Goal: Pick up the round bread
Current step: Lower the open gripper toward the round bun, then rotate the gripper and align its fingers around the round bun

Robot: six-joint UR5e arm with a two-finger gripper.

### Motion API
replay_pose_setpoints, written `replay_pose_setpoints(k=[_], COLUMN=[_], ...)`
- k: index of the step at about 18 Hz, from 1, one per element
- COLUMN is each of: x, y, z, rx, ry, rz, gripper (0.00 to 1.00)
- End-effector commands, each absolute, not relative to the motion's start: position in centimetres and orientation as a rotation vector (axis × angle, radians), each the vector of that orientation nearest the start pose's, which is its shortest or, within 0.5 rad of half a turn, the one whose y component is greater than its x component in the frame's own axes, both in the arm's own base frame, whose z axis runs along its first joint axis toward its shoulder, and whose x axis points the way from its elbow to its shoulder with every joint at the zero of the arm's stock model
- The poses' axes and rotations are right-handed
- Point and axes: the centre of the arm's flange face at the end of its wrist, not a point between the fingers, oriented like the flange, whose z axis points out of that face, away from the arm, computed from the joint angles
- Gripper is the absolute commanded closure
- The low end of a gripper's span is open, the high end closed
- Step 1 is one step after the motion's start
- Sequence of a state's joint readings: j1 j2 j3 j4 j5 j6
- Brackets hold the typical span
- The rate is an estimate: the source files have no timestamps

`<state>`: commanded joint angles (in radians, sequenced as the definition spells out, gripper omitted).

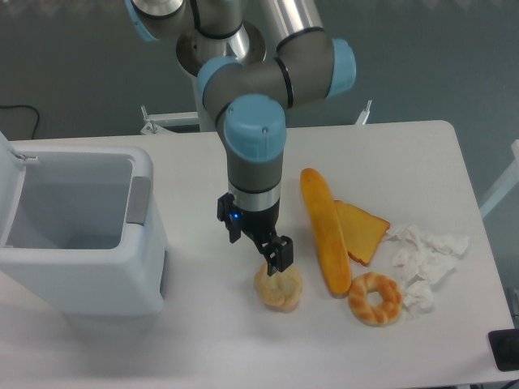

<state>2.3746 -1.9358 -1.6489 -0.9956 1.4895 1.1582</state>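
Hovering jaws, round bread (278,288) directly beneath

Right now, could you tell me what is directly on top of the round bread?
The gripper sits over the round bread, its dark fingers covering the bun's upper edge. Whether they touch it, and how wide they stand, cannot be seen from this angle.

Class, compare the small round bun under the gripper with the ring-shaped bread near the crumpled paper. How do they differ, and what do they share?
The bun is solid, while the ring bread has a hole through its middle. The bun is pale tan; the ring bread is golden with darker orange patches. The gripper partly covers the bun's top, while the ring bread lies in full view beside the crumpled paper. Both are round and lie on the white table.
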Motion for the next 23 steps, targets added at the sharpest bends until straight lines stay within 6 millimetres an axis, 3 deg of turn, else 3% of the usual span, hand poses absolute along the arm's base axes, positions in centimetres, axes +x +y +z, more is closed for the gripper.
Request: replay_pose_setpoints(k=[13,19,23], x=[-35.9,-36.1,-36.4], y=[52.5,52.3,52.1], z=[27.2,27.3,27.7], rx=[-3.068,-3.077,-3.102], ry=[0.541,0.535,0.373], rz=[0.113,0.128,0.145], gripper=[0.0,0.0,0.0])
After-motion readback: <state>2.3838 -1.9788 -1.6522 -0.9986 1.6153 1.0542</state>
